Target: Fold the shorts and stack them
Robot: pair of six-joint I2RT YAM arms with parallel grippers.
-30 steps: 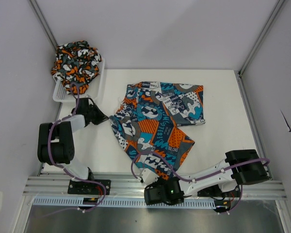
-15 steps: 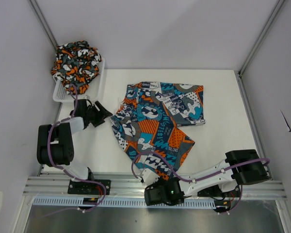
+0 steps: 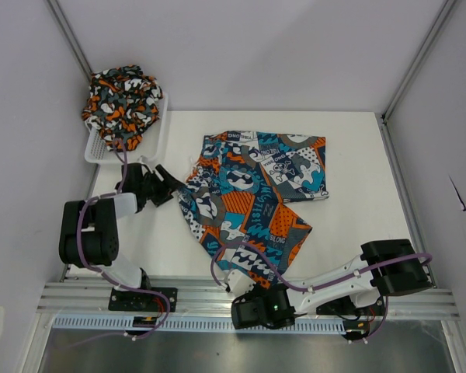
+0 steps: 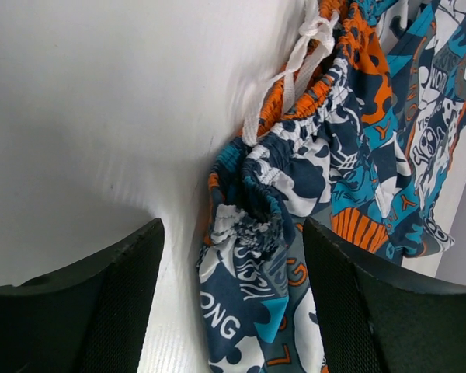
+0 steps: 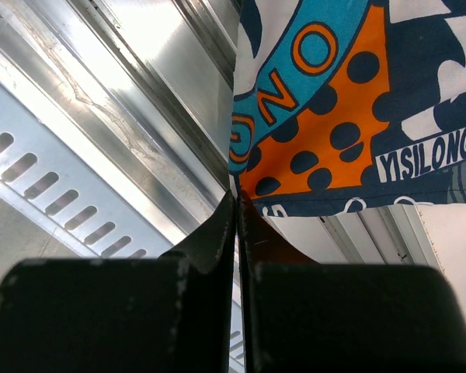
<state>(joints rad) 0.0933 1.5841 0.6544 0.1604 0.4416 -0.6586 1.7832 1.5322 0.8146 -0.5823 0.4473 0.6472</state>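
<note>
Left end effector (image 3: 165,186) wide open, empty, at waistband of patchwork shorts (image 3: 252,198) on counter (image 3: 357,155). Right end effector (image 5: 237,206) pinched shut on their hem corner. Camouflage shorts (image 3: 123,105) heaped in basket (image 3: 93,151).

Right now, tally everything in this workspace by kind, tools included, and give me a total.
Shorts: 2 (patchwork pair, camouflage pair)
Basket: 1
Tools: 2 (left tool, right tool)
Total: 5
</note>
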